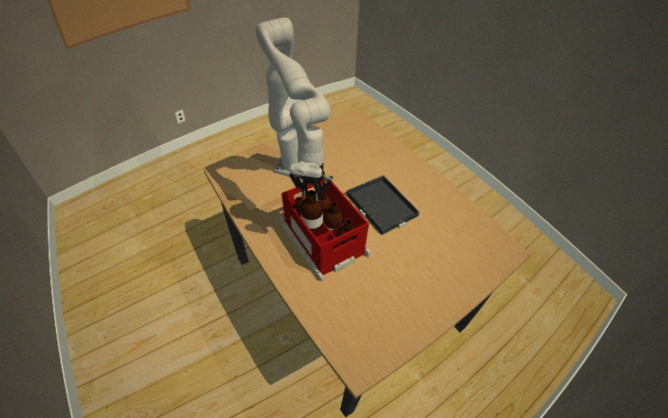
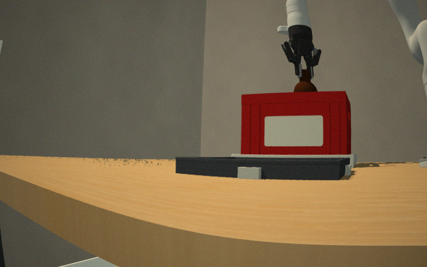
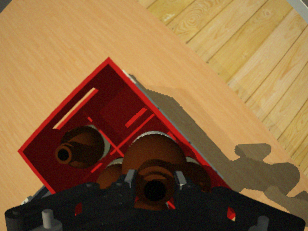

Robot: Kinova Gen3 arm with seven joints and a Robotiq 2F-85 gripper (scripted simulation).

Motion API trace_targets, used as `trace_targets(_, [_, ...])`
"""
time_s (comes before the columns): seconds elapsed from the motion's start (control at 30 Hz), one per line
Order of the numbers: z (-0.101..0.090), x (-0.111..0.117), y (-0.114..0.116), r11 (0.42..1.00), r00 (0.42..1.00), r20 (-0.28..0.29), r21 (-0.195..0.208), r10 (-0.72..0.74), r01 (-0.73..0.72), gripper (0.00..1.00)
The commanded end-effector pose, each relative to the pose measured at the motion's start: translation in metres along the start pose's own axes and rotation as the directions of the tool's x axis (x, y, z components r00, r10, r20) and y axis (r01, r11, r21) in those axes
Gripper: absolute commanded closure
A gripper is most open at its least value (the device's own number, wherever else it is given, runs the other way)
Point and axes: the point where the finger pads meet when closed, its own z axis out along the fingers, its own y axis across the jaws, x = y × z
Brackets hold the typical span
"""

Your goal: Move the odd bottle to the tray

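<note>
Your pincer (image 2: 304, 74) is closed on the neck of a brown bottle (image 1: 311, 209), which hangs upright and partly raised: its shoulders show above the rim of the red crate (image 2: 294, 102), and its white label shows from above. Other brown bottles stand in the crate's compartments; one (image 3: 78, 148) is seen from the wrist view in a cell beside the lifted one, and one near corner cell looks vacant. The dark, shallow tray (image 1: 382, 203) lies just beside the crate on the wooden surface (image 1: 409, 295), with nothing in it.
</note>
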Motion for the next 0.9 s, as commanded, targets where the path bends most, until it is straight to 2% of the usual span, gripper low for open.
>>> trace_targets(0.0, [-0.005,0.001,-0.001,1.000,1.000,-0.005,0.005,0.000,0.000,1.00])
trace_targets(0.87, [-0.016,0.001,-0.001,1.000,1.000,-0.005,0.005,0.000,0.000,1.00])
